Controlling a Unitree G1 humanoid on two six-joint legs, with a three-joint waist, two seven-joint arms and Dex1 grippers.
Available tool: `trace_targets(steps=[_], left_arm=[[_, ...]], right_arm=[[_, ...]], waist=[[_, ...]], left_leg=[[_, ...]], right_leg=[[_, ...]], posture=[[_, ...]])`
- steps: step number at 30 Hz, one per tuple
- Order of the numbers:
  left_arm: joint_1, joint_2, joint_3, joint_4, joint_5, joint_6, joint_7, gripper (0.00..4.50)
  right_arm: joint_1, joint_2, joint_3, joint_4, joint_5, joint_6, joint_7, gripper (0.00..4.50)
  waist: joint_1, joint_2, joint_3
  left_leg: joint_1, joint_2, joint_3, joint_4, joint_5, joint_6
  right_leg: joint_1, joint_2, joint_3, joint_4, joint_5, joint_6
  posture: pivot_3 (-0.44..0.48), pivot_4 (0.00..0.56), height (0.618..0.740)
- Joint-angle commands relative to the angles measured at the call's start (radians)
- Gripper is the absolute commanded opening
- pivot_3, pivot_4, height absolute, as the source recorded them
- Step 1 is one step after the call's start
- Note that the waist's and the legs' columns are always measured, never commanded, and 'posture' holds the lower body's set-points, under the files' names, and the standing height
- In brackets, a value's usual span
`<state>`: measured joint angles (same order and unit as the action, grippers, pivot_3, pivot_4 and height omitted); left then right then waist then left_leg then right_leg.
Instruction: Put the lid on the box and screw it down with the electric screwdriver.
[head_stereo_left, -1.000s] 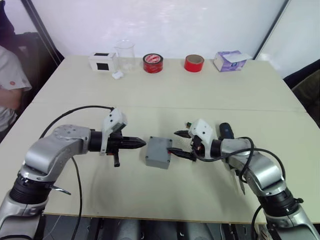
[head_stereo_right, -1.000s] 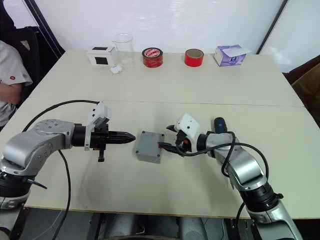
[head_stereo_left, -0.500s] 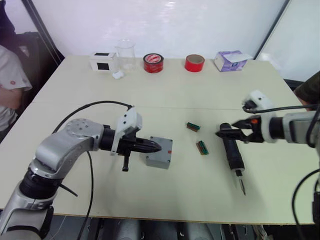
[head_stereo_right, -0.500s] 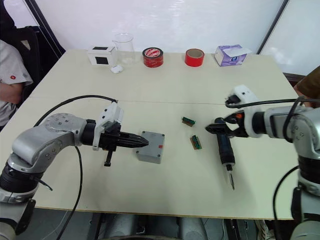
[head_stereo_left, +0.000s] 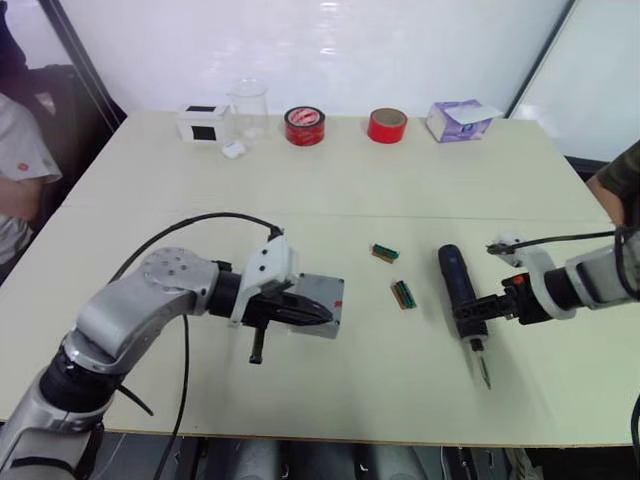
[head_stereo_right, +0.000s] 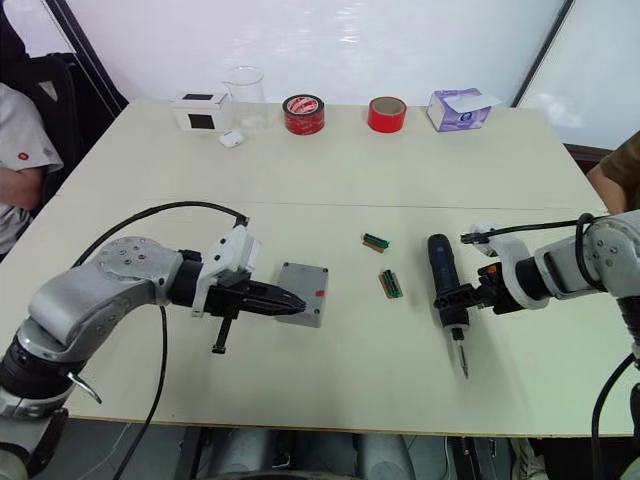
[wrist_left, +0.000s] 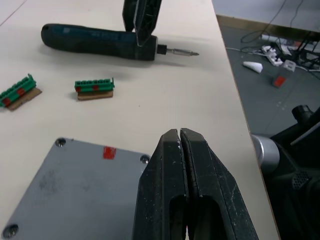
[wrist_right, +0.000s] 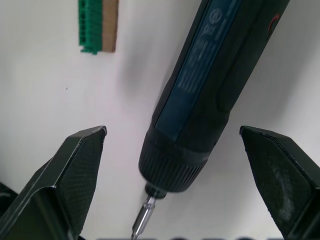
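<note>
so, one box (head_stereo_right: 301, 294), lid (wrist_left: 70, 190) on, one electric screwdriver (head_stereo_right: 443, 283), two green connectors (head_stereo_right: 391, 284).
left gripper (head_stereo_right: 298, 303) pinched closed at centre; right gripper (wrist_right: 175, 185) spread wide around the screwdriver, right of frame.

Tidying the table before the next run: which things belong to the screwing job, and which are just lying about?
Job: lid on the box; electric screwdriver.

Lying about: two green connectors, red tape rolls, beaker, purple tissue box, white box.

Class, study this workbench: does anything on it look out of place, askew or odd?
Two small green connector strips lie loose at odd angles between the box and the screwdriver. Otherwise nothing stands out: the lid sits square on the box.
</note>
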<state>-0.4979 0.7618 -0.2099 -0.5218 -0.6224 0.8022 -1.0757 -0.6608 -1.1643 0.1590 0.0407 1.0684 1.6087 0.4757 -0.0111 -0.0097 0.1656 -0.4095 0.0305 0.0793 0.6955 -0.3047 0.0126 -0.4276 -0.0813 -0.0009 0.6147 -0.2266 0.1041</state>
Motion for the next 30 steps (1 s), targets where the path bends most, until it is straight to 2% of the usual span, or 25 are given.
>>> trace_targets(steps=[1, 8, 11, 13, 14, 16, 17, 22, 26, 28, 30], left_arm=[[0.021, 0.011, 0.04, -0.048, -0.026, 0.01, 0.022, 0.0], [0.084, 0.045, 0.093, -0.104, -0.064, 0.049, 0.066, 0.0], [0.097, 0.053, 0.108, -0.115, -0.076, 0.057, 0.083, 0.0], [0.106, 0.061, 0.121, -0.119, -0.083, 0.062, 0.09, 0.0], [0.111, 0.067, 0.127, -0.119, -0.086, 0.063, 0.092, 0.0], [0.119, 0.078, 0.137, -0.117, -0.089, 0.061, 0.092, 0.0], [0.121, 0.083, 0.141, -0.113, -0.09, 0.059, 0.089, 0.0], [0.119, 0.104, 0.151, -0.063, -0.075, 0.035, 0.065, 0.0], [0.098, 0.121, 0.147, 0.03, -0.04, -0.008, 0.032, 0.0], [0.076, 0.12, 0.144, 0.076, -0.03, -0.022, 0.015, 0.0], [0.056, 0.114, 0.143, 0.111, -0.029, -0.028, 0.001, 0.0]], right_arm=[[-0.065, 0.018, 0.061, 0.052, 0.005, 0.006, -0.019, 4.47], [-0.13, 0.056, 0.223, 0.116, -0.085, 0.006, 0.038, 4.47], [-0.14, 0.076, 0.253, 0.122, -0.143, 0.006, 0.066, 3.83], [-0.143, 0.086, 0.265, 0.122, -0.175, 0.006, 0.086, 3.06], [-0.139, 0.087, 0.271, 0.115, -0.191, 0.006, 0.093, 2.86], [-0.129, 0.086, 0.276, 0.103, -0.218, 0.006, 0.108, 2.05], [-0.122, 0.084, 0.273, 0.097, -0.225, 0.006, 0.115, 1.88], [-0.12, 0.114, 0.181, 0.129, -0.3, -0.008, 0.107, 1.82], [-0.187, 0.149, 0.064, 0.21, -0.406, -0.184, 0.089, 1.82], [-0.19, 0.143, -0.004, 0.196, -0.433, -0.294, 0.104, 1.82], [-0.176, 0.18, -0.134, 0.178, -0.43, -0.378, 0.072, 1.82]], waist=[[0.0, 0.0, 0.0], [0.0, 0.0, 0.0], [0.0, -0.002, -0.001], [0.0, -0.003, -0.001], [-0.001, -0.003, -0.001], [-0.001, -0.003, -0.001], [-0.001, -0.003, -0.001], [0.0, -0.004, -0.002], [-0.008, -0.007, -0.002], [-0.005, -0.003, 0.0], [-0.001, 0.001, 0.002]], left_leg=[[0.0, 0.0, 0.0, 0.0, 0.0, 0.0], [0.0, 0.0, 0.0, 0.0, 0.0, 0.0], [0.0, 0.0, 0.0, 0.0, 0.0, 0.0], [0.0, 0.0, 0.0, 0.0, 0.0, 0.0], [0.0, 0.0, 0.0, 0.0, 0.0, 0.0], [0.0, 0.0, 0.0, 0.0, 0.0, 0.0], [0.0, 0.001, -0.001, 0.0, 0.0, 0.0], [0.0, 0.001, -0.001, 0.0, 0.0, 0.0], [0.001, 0.001, 0.001, 0.001, 0.0, 0.0], [0.0, 0.0, 0.002, 0.002, 0.0, 0.0], [0.0, 0.0, 0.002, 0.002, 0.0, 0.0]], right_leg=[[0.0, 0.0, 0.0, 0.0, 0.0, 0.0], [0.0, 0.0, 0.0, 0.0, 0.0, 0.0], [0.0, 0.0, 0.0, 0.0, 0.0, 0.0], [0.0, 0.0, 0.0, 0.0, 0.0, 0.0], [0.0, 0.0, 0.0, 0.0, 0.0, 0.0], [0.0, 0.0, -0.001, 0.0, 0.0, 0.0], [0.0, 0.0, -0.001, 0.0, 0.0, 0.0], [0.001, 0.0, -0.001, 0.0, 0.0, 0.0], [0.001, 0.0, -0.001, -0.001, 0.002, -0.002], [0.0, 0.0, 0.0, -0.001, 0.002, -0.002], [-0.001, 0.0, 0.0, 0.0, 0.002, -0.002]], posture=[[0.0, 0.15, 0.74], [0.0, 0.15, 0.74], [0.0, 0.15, 0.74], [0.0, 0.15, 0.74], [0.0, 0.15, 0.74], [0.0, 0.15, 0.74], [0.0, 0.15, 0.74], [0.0, 0.15, 0.74], [0.0, 0.15, 0.74], [0.0, 0.15, 0.74], [0.0, 0.15, 0.74]])
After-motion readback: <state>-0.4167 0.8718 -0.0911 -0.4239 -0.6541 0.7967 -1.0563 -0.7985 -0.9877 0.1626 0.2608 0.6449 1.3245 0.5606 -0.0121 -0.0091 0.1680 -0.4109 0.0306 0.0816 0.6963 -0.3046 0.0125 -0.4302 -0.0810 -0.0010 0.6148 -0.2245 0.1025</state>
